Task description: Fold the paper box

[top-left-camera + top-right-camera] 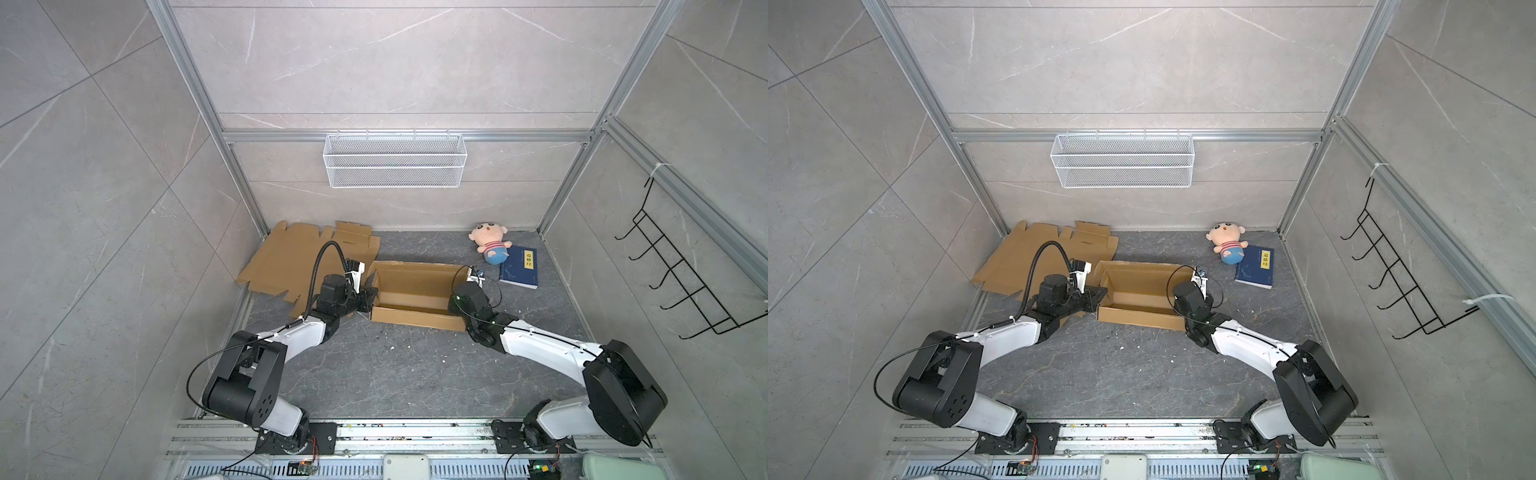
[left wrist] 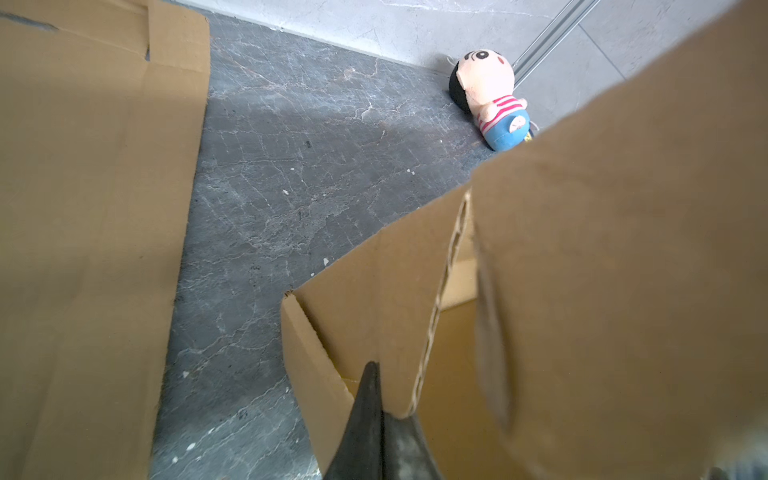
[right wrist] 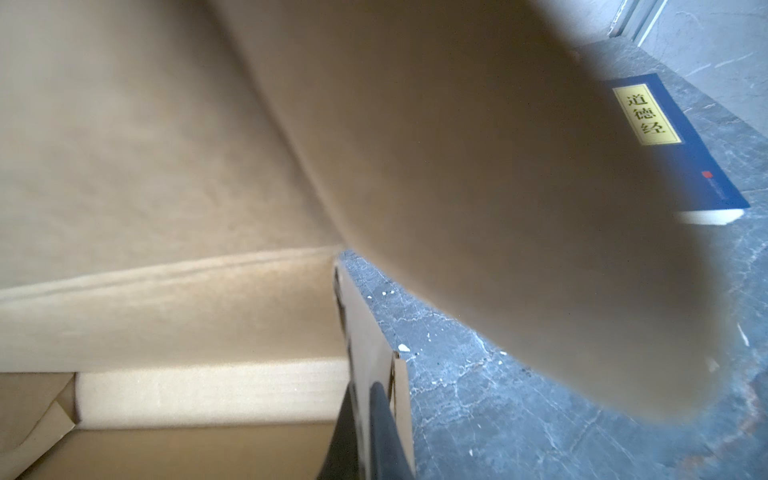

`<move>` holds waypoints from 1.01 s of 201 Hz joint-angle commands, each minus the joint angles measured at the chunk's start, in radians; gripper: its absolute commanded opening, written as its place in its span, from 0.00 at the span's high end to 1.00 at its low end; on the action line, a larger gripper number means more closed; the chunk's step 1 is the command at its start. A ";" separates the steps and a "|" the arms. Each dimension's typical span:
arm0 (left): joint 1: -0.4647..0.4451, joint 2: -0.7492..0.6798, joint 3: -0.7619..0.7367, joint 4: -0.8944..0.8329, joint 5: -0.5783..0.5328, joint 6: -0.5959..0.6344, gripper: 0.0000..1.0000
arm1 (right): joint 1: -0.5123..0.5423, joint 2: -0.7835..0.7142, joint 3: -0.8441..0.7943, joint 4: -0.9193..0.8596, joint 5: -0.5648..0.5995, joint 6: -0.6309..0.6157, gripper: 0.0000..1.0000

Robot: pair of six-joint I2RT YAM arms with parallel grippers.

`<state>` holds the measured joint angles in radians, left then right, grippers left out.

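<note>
Cardboard paper box [image 1: 415, 321], open top, left gripper [image 2: 382, 399], right gripper [image 3: 365, 405] clamping ends

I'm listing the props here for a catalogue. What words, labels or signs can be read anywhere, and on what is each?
"道德经": yellow label on the blue book.
Small red mark on the same cover: too small to read.
Dark marks on the flat cardboard sheet: too small to tell if they are writing.
Box: no writing shows.
</note>
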<state>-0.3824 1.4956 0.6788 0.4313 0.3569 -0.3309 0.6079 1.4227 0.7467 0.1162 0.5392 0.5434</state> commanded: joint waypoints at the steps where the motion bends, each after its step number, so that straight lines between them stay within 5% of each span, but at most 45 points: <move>1: -0.029 -0.024 -0.027 -0.109 -0.034 0.071 1.00 | 0.013 -0.040 0.009 -0.094 -0.055 0.004 0.89; 88: -0.082 -0.070 -0.089 -0.099 -0.176 0.132 1.00 | -0.167 -0.263 0.062 -0.350 -0.489 -0.143 0.46; 129: -0.097 -0.083 -0.098 -0.095 -0.199 0.156 1.00 | -0.204 -0.408 0.187 -0.563 -0.628 -0.356 0.30; 163: -0.101 -0.084 -0.111 -0.069 -0.206 0.161 1.00 | -0.190 -0.305 0.446 -0.851 -0.659 -0.644 0.22; 203: -0.101 -0.084 -0.118 -0.052 -0.202 0.163 1.00 | -0.089 -0.076 0.679 -0.968 -0.578 -0.908 0.22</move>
<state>-0.4782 1.4105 0.5865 0.4438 0.1585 -0.1932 0.4698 1.1988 1.3174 -0.6781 -0.0597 -0.1257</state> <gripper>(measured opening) 0.049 0.791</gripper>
